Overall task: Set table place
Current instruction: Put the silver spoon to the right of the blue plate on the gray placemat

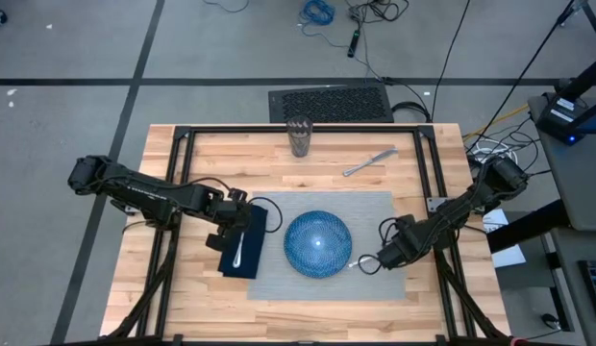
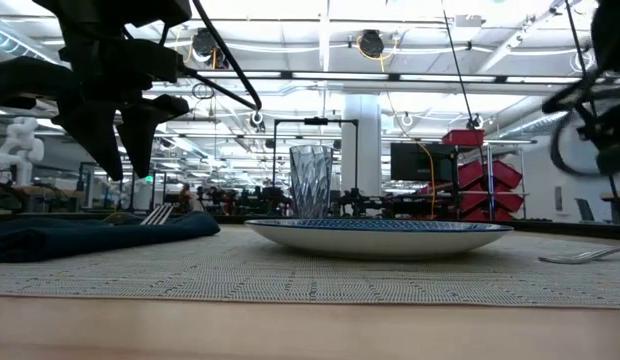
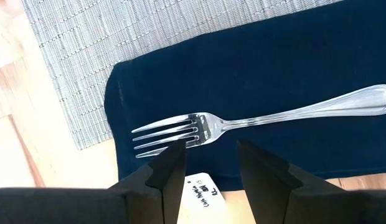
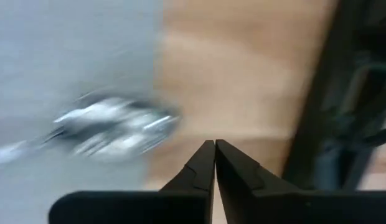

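Note:
The grey placemat [image 1: 375,207] lies flat on the wooden table [image 1: 231,159]. The blue plate [image 1: 317,243] rests on the middle of it. Left of the plate a navy napkin [image 3: 292,81] overlaps the mat's edge, with a fork [image 3: 255,118] flat on it. My left gripper [image 3: 208,149] hangs open just above the fork's tines, clear of them in the low view [image 2: 120,140]. A spoon [image 4: 115,127] lies on the mat's right part beside the plate. My right gripper [image 4: 215,144] is shut just short of the spoon, over the mat's right edge [image 1: 383,258].
A clear tumbler [image 1: 299,137] stands at the table's far edge. A knife [image 1: 369,162] lies on bare wood between the tumbler and the mat's far right corner. A black frame [image 1: 428,163] runs around the tabletop. A white tag [image 3: 202,190] sticks out from under the napkin.

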Action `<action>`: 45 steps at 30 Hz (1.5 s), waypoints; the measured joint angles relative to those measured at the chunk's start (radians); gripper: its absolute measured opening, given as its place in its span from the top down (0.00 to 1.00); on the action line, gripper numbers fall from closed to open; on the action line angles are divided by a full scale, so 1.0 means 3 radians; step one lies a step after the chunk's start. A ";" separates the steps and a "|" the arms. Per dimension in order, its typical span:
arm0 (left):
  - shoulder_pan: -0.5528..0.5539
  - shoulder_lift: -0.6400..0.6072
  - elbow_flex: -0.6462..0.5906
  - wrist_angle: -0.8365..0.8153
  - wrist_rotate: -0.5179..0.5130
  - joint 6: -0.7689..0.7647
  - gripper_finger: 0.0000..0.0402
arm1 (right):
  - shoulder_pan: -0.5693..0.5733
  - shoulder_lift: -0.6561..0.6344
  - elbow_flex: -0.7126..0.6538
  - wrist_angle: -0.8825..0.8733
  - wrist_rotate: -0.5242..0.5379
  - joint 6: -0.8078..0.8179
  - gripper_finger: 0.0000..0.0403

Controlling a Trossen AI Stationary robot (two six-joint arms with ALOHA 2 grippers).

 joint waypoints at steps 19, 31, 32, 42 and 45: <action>0.0000 0.0001 0.0000 0.0002 0.0000 -0.0019 0.68 | -0.0050 -0.0001 0.0091 0.0440 -0.0118 -0.0213 1.00; 0.0001 0.0001 0.0000 0.0002 0.0000 -0.0018 0.68 | -0.0465 0.0000 -0.0099 0.0482 0.0028 -0.0649 1.00; 0.0001 0.0001 0.0000 0.0003 0.0000 -0.0018 0.68 | -0.0517 0.0000 -0.0111 0.0484 0.0028 -0.0705 1.00; 0.0000 0.0001 0.0000 0.0002 0.0000 -0.0019 0.68 | -0.1042 0.0000 -0.0121 0.0472 0.0293 -0.1263 1.00; 0.0001 0.0001 0.0000 0.0002 0.0000 -0.0018 0.68 | -0.1239 0.0000 -0.0121 0.0483 0.0381 -0.1468 1.00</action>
